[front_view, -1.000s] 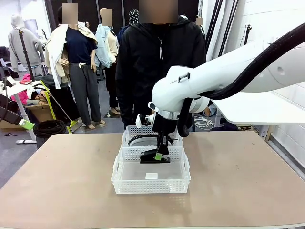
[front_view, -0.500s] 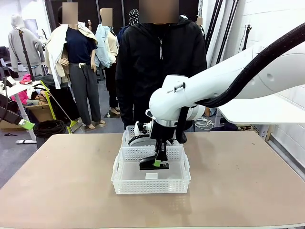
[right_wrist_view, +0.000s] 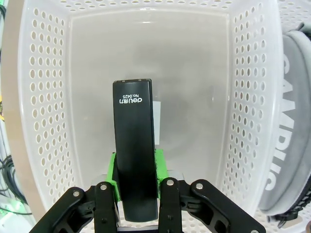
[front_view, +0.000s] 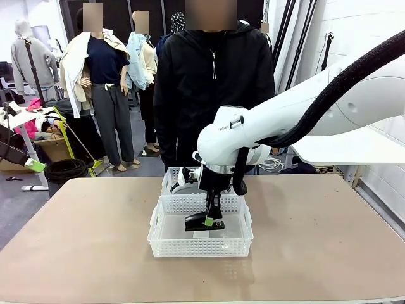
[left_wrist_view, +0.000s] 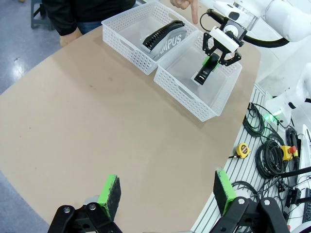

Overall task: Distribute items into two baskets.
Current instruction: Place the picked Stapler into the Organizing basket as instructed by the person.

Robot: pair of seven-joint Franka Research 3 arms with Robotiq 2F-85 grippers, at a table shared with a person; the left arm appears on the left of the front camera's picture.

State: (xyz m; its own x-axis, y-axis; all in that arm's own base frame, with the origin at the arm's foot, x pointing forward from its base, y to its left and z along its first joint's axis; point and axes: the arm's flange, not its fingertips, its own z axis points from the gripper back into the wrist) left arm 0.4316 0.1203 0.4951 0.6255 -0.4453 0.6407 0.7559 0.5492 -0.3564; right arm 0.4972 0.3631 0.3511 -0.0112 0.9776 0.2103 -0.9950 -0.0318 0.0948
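Two white perforated baskets sit touching, one behind the other, toward the far edge of the counter point(front_view: 329, 247), in front of a person in a black jacket point(front_view: 212, 82). The near basket point(front_view: 166, 237) holds nothing loose on its floor except a small white label; inside its walls hangs the black stapler point(front_view: 204, 221), clamped between the green pads of the right end effector point(front_view: 212, 217), which reaches straight down into the basket. In the right wrist view the stapler point(right_wrist_view: 134, 145) stands lengthwise between the two pads, its printed top facing the camera, with the basket's bare floor point(right_wrist_view: 194, 97) beyond it; whether the stapler touches that floor cannot be told. The far basket point(front_view: 169, 178) contains the grey fabric piece with black edging point(front_view: 184, 183); in the left wrist view its white lettering shows on the grey cloth point(left_wrist_view: 167, 39), which lies curled against the basket's side nearest the other basket. The left end effector point(left_wrist_view: 167, 194) hangs high above the bare counter near its near edge, its pads wide apart and holding nothing.
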